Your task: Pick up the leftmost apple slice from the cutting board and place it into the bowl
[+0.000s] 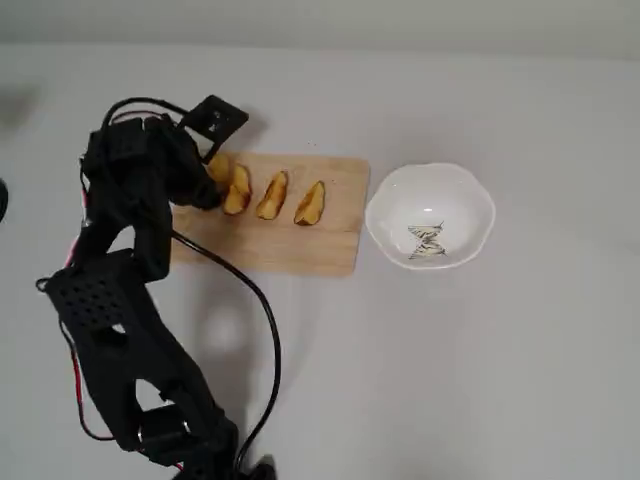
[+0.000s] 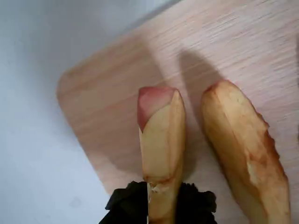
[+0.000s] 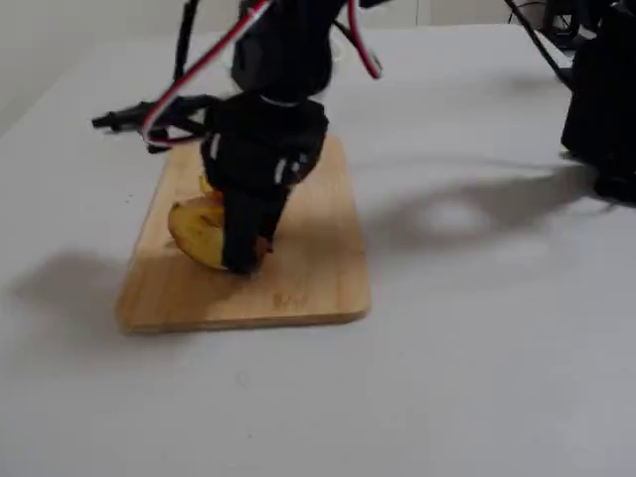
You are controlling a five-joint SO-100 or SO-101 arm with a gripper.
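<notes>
Gripping the leftmost apple slice (image 2: 161, 154) is where the job is standing now: in the wrist view the pincer (image 2: 161, 205) is closing its dark fingers (image 2: 126, 205) on either side of the slice's lower end, with the reddish skin tip pointing away from the camera.

Taking the cutting board (image 1: 300, 250) as the landmark, the held slice is sitting at the board's left end in the overhead view, mostly hidden under the arm. Three more slices are lying in a row to its right on the board; the nearest neighbour slice (image 2: 245, 158) is lying just beside the held one in the wrist view, not touching it as far as I can tell. The bowl (image 1: 385, 195) is standing on the desk (image 1: 450, 380) just off the board's right end, and nothing but its dark printed mark is showing inside it.

Whether the slice is already lifting off the board I cannot tell; in the fixed view the pincer's tip is reaching down to about board level.

By my reading the reach and the grasp are done. Lifting clear without nudging the neighbour, carrying over the other slices to the bowl beyond the board's right end, and releasing there are all still remaining.
</notes>
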